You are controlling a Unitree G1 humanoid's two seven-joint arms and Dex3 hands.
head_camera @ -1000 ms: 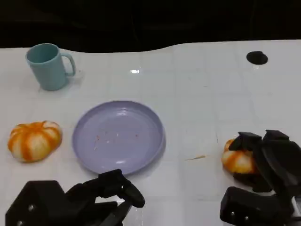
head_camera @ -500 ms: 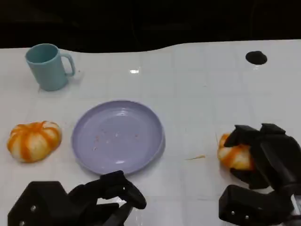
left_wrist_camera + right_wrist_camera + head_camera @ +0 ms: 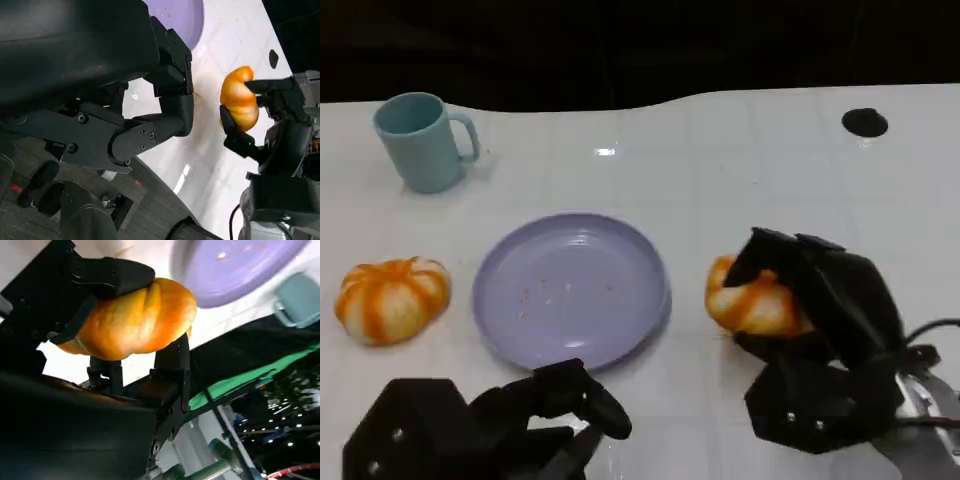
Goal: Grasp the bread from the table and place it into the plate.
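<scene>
A white counter [image 3: 740,190] with faint tile-like grid lines runs across the head view, its far edge curving gently against a black, unlit backdrop [image 3: 620,45]. A small bright glint of light [image 3: 606,152] reflects on the glossy surface, and a round dark spot [image 3: 865,122] sits near the far right corner. The right wrist view shows a green cloth strip [image 3: 240,382] and small ceiling lights [image 3: 282,427]. The left wrist view shows grey floor [image 3: 150,210] beneath the counter's edge.
</scene>
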